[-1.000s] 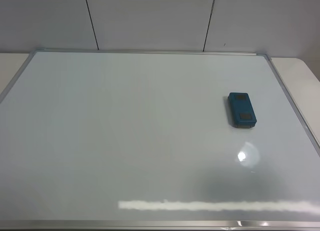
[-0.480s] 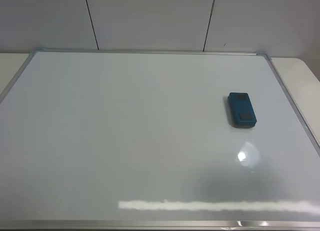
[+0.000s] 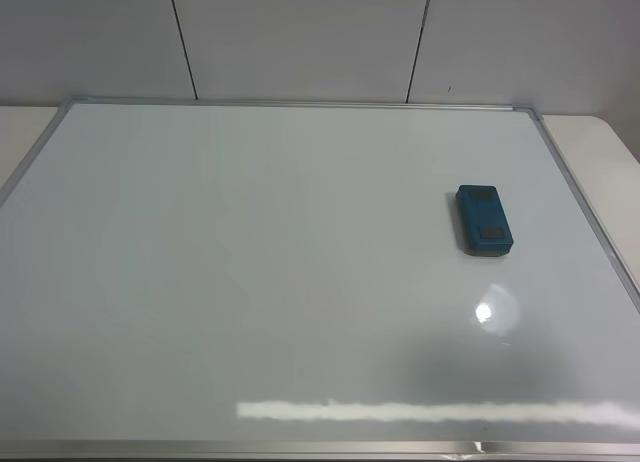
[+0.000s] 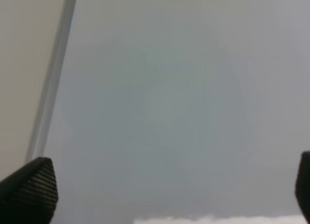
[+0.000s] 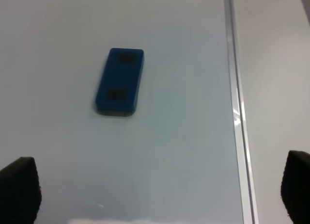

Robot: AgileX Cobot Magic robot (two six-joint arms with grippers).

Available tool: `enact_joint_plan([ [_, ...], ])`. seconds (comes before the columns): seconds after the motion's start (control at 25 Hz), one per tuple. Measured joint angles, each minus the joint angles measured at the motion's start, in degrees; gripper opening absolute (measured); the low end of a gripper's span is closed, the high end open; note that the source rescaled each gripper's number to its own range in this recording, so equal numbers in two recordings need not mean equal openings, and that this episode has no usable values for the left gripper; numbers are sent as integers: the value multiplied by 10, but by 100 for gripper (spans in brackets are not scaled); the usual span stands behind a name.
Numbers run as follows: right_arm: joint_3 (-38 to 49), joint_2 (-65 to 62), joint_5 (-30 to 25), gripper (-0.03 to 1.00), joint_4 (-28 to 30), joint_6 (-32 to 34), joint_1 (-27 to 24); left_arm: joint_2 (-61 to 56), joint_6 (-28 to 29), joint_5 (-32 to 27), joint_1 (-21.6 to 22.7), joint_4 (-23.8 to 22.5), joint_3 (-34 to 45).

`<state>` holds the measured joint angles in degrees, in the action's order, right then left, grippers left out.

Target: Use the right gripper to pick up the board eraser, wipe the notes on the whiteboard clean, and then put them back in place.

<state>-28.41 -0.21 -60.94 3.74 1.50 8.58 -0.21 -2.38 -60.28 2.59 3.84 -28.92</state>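
The right gripper (image 5: pixel 155 195) is standing spread wide, its two dark fingertips (image 5: pixel 19 187) showing only at the far edges of its wrist view, with nothing between them. It is hovering over the whiteboard (image 5: pixel 184 151), well apart from the board eraser (image 5: pixel 119 81), which is lying flat on the board near the silver frame edge (image 5: pixel 236 112).

In the high view neither arm is showing. The board eraser (image 3: pixel 484 220) is resting on the right part of the whiteboard (image 3: pixel 250 282), near the right frame, its two dark patches facing up. No notes are showing anywhere on the white surface in any view.

Over the last second nothing visible has been changing: the eraser is sitting in the same spot and the board is looking equally blank. With the surface clean and the eraser lying free, the task is looking finished or very nearly so.

The left gripper (image 4: pixel 160 190) is likewise spread and empty, over bare board beside the frame.

No containers are in view.
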Motion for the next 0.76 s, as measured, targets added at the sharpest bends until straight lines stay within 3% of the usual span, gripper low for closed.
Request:
enact_joint_plan([
  [0.16,0,0,0,100,0,0,-33,0,0,0,0,0,0],
  [0.76,0,0,0,100,0,0,-35,0,0,0,0,0,0],
])
